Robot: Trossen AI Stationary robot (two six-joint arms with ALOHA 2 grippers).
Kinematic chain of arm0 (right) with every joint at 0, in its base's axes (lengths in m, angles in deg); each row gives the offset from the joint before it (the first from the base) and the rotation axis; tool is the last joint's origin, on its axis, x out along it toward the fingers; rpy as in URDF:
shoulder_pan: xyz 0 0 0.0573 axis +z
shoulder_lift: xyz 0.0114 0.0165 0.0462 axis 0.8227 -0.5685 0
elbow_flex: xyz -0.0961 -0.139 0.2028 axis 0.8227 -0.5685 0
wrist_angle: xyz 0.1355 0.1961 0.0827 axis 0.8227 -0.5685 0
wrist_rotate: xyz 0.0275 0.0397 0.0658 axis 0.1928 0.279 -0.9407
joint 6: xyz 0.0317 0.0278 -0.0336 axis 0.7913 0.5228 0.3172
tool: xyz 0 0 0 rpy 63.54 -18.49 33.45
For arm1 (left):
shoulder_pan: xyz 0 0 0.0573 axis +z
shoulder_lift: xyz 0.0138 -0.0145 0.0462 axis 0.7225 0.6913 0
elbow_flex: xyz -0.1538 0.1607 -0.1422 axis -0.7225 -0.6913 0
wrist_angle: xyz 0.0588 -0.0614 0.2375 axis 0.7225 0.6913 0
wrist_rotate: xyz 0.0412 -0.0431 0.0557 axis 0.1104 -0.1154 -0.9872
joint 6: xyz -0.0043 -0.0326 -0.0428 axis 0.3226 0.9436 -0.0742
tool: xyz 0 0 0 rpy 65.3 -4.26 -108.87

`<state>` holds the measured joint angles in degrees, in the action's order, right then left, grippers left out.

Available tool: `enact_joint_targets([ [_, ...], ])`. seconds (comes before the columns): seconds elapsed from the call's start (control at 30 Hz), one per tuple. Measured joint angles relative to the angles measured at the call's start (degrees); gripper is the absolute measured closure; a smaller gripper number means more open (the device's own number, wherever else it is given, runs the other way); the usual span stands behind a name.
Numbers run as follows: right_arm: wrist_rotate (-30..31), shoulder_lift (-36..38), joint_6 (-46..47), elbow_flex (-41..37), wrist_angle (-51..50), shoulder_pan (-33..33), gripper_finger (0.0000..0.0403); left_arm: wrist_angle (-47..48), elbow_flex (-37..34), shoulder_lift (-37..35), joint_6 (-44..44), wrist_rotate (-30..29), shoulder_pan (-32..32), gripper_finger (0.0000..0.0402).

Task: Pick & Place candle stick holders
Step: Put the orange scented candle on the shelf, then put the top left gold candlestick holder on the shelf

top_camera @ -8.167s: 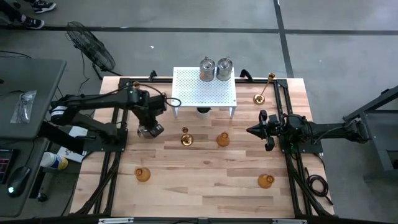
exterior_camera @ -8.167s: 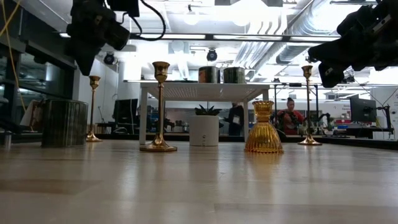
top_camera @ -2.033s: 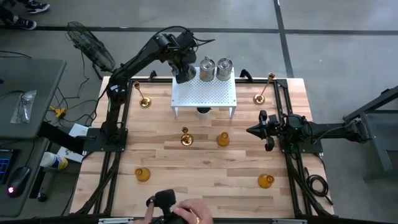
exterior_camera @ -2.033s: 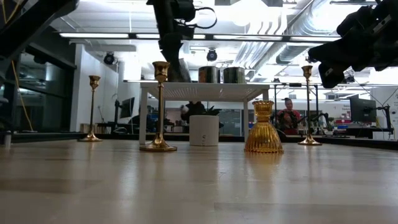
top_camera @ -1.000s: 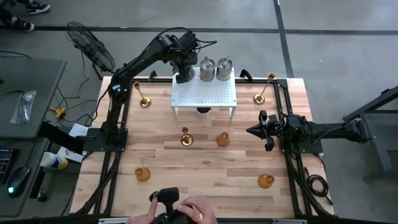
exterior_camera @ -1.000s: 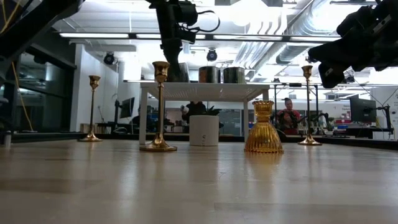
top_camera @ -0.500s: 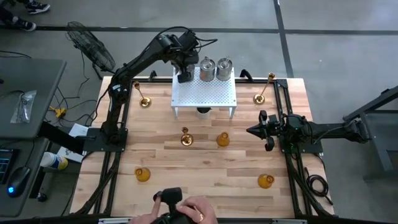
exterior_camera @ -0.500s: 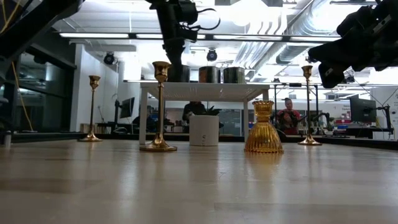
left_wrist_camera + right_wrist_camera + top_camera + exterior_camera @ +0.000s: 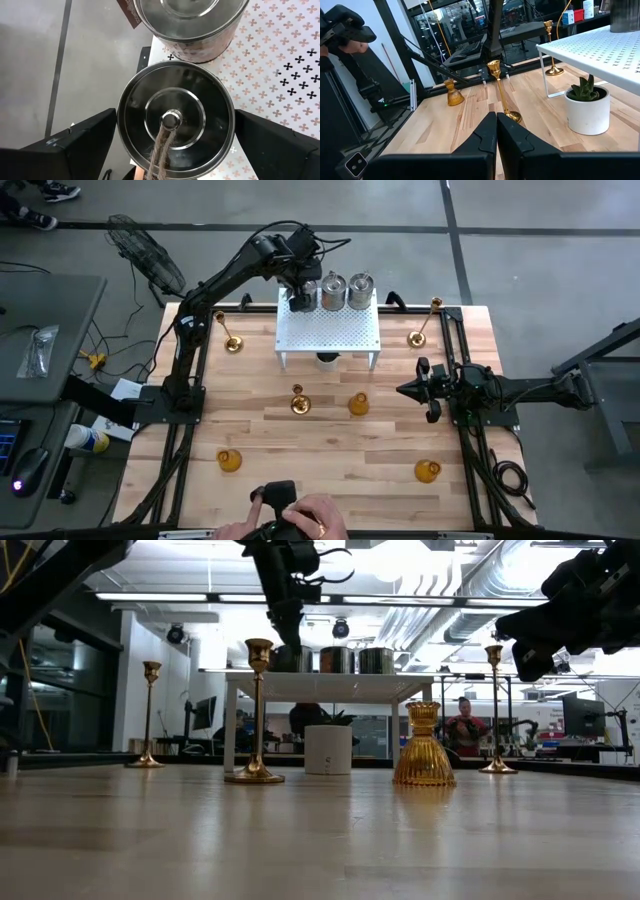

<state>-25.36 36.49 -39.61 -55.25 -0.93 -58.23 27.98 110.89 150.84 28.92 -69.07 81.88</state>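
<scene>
My left gripper (image 9: 175, 150) reaches over the far left corner of the white rack (image 9: 340, 330). It is open, with a finger on each side of a silvery jar-like holder (image 9: 175, 117) that stands on the rack. Two more jars (image 9: 333, 292) (image 9: 360, 290) stand beside it. Gold candlesticks (image 9: 232, 343) (image 9: 298, 405) (image 9: 422, 335) and amber holders (image 9: 358, 404) (image 9: 229, 460) (image 9: 428, 470) stand on the table. My right gripper (image 9: 405, 390) waits shut above the table's right side. My left gripper comes from above, pointing down, with its fingers (image 9: 80, 145) close beside the jar's round wall (image 9: 125, 125) on two opposite sides. I cannot tell whether they touch it. The jar stands upright on the rack, and a cord lies on its lid knob (image 9: 171, 120).
A small white pot with a plant (image 9: 327, 360) stands under the rack. A person's hand (image 9: 305, 515) holds a dark device at the table's near edge. Black frame rails run along the left and right sides.
My left gripper has moved up and far across from the table's left side to over the rack's far left corner. The jar under it now stands nearer the other two jars. The person's hand at the near edge has come into view.
</scene>
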Motion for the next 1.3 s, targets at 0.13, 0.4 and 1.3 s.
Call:
enact_joint_targets([
  [0.13,0.0,0.0,0.01,0.01,0.01,0.0,0.04,-0.02,0.0,0.0,0.22,0.85,-0.02,0.0013],
  [0.4,0.0,0.0,0.0,0.01,0.01,0.0,0.04,-2.29,0.0,0.0,0.61,0.29,-0.15,0.0013],
  [1.3,0.0,0.0,0.0,-0.01,0.01,0.0,0.04,0.94,0.15,-7.6,12.27,-4.05,-2.69,0.0013],
])
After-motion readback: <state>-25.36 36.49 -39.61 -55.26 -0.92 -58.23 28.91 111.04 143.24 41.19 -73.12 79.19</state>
